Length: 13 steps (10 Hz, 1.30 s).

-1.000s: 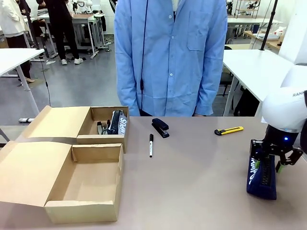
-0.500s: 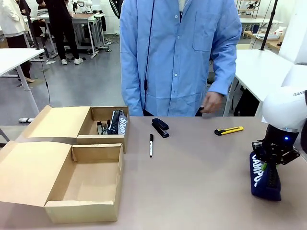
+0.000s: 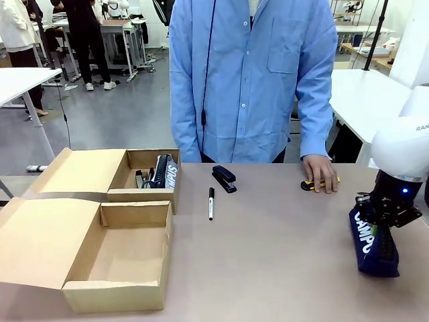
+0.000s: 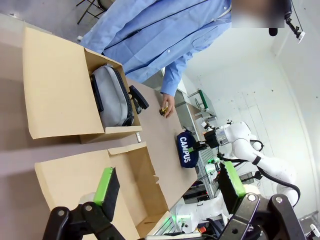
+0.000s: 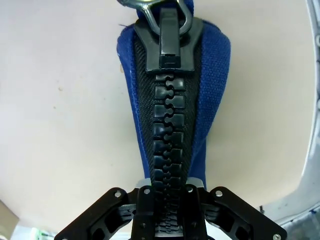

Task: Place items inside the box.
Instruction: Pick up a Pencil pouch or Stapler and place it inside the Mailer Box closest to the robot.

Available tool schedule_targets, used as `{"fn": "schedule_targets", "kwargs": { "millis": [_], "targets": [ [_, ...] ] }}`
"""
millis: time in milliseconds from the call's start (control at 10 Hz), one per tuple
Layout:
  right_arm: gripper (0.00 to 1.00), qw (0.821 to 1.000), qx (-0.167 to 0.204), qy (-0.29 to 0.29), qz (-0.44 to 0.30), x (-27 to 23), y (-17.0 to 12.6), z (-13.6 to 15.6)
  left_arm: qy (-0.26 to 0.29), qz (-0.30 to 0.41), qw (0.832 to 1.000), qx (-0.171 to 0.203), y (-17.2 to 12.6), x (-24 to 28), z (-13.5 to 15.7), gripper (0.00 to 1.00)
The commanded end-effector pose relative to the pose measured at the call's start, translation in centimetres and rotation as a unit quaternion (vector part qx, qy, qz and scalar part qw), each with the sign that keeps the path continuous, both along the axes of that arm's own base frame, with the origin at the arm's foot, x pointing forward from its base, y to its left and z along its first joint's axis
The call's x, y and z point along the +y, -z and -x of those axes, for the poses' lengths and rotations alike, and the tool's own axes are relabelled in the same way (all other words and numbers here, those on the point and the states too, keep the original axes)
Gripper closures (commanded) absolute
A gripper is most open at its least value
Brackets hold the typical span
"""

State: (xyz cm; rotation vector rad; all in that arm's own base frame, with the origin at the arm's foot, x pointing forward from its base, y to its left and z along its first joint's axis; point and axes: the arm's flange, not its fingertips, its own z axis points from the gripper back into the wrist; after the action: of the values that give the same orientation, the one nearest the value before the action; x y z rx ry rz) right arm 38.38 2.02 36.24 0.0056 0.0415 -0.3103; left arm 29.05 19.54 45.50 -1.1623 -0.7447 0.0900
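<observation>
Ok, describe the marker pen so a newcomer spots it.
Find the far cardboard box, left on the table. Two black things lie just right of it. The marker pen is the nearer: a slim stick, unlike the chunky stapler.

Blue shirt [image 3: 248,80], white side table [image 3: 362,97]

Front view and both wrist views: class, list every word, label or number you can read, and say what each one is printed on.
"CAMPUS": white letters on the navy pouch, clamped at its zip by the right gripper.
"RAN": on the white right arm, cut off by the picture's edge.
White lettering on a dark thing in the far cardboard box: too small and tilted to read surely.
No numbers or signs can be read.
</observation>
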Motion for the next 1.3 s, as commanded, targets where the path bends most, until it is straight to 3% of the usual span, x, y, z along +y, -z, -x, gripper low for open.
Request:
{"fn": "schedule_targets", "kwargs": {
  "millis": [0, 200, 400, 600, 700, 800, 1000, 1100, 1200],
  "targets": [
    [1.0, 0.986, -0.029, -0.124, -0.106, -1.0, -3.5, 3.8, -0.001, 0.005, 1.0, -0.017, -0.1, -0.1, 0.0, 0.0],
    [1.0, 0.939, -0.089, -0.264, -0.203, -1.4, -7.4, 7.0, -0.001, 0.005, 1.0, -0.017, -0.1, -0.1, 0.0, 0.0],
    [1.0, 0.852, -0.134, -0.415, -0.292, 0.7, -9.7, 9.0, -0.001, 0.005, 1.0, -0.017, -0.1, -0.1, 0.0, 0.0],
    [1.0, 0.772, -0.151, -0.539, -0.301, 4.6, -11.4, 10.0, -0.001, 0.005, 1.0, -0.017, -0.1, -0.1, 0.0, 0.0],
    [1.0, 0.793, -0.131, -0.491, -0.337, 7.1, -12.5, 10.2, -0.001, 0.005, 1.0, -0.017, -0.1, -0.1, 0.0, 0.0],
    [1.0, 0.843, -0.09, -0.415, -0.329, 10.8, -13.5, 10.9, -0.001, 0.005, 1.0, -0.017, -0.1, -0.1, 0.0, 0.0],
    [1.0, 0.891, -0.01, -0.336, -0.305, 15.9, -13.5, 12.7, -0.001, 0.005, 1.0, -0.017, -0.1, -0.1, 0.0, 0.0],
    [1.0, 0.905, 0.029, -0.34, -0.253, 17.6, -13.1, 14.0, -0.001, 0.005, 1.0, -0.017, -0.1, -0.1, 0.0, 0.0],
    [1.0, 0.902, 0.03, -0.361, -0.234, 17.0, -14.0, 15.0, -0.001, 0.005, 1.0, -0.017, -0.1, -0.1, 0.0, 0.0]
  ]
}}
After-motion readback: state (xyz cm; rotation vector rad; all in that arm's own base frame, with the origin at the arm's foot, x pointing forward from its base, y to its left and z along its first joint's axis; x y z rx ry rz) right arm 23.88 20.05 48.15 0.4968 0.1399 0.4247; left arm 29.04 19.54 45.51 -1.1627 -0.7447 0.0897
